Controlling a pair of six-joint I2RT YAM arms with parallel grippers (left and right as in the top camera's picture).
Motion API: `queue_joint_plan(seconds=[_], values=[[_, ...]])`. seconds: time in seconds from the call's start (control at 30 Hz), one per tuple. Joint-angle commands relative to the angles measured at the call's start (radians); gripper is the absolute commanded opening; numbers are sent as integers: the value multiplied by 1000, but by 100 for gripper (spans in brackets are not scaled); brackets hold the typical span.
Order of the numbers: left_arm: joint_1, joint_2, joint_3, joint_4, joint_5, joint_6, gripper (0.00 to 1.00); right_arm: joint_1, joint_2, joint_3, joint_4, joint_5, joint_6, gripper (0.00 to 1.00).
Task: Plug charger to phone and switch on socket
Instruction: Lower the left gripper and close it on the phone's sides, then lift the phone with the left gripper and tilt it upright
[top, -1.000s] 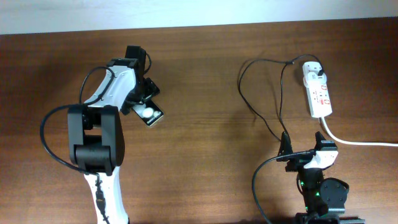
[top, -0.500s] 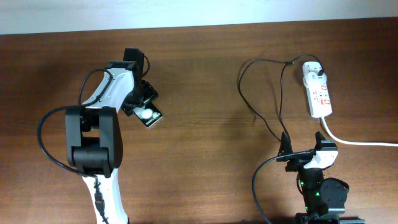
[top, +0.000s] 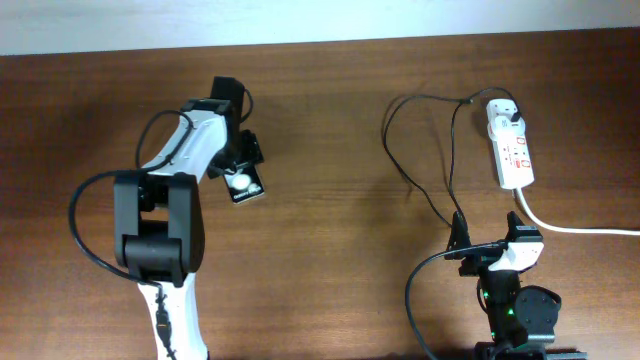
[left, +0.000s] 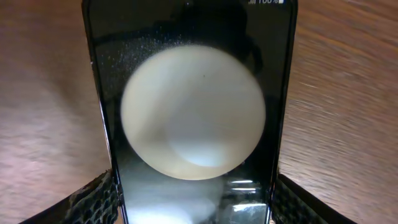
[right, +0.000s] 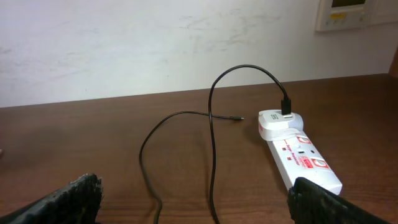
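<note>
The phone (top: 245, 185), a black glossy slab with a white round spot, lies on the table at the upper left. It fills the left wrist view (left: 193, 112). My left gripper (top: 238, 165) is shut on the phone, with a finger on each long edge (left: 193, 202). The socket (top: 513, 152) is a white power strip at the upper right, also in the right wrist view (right: 305, 162). The charger's white adapter (top: 503, 112) sits in it. The black cable (top: 390, 140) loops left, and its tip (right: 239, 118) lies free on the table. My right gripper (top: 490, 248) is open and empty (right: 199, 202).
The socket's thick white cord (top: 570, 228) runs off to the right edge. Two cable strands (right: 211, 162) run toward my right gripper. A pale wall (right: 155, 43) stands behind the table's far edge.
My left gripper has shifted slightly right with the phone, which has turned a little. The right arm, cable and socket have not moved.
</note>
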Motion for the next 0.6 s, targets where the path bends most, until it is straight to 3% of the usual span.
queue_joint_plan(seconds=[0.0,0.13,0.23,0.4,0.57], values=[[-36,54,-48,18,65,59,78,5,-8,-5,-5,-2,4,99],[-28,54,-48,25,65,60,90,5,-8,-5,-5,-2,4,99],[-25,54,-48,29,65,66,93,5,-8,-5,-5,-2,4,98],[-18,54,-48,29,64,82,90,5,-8,-5,-5,-2,4,98],[-6,55,-48,39,60,82,77,5,-8,-5,-5,-2,4,98]])
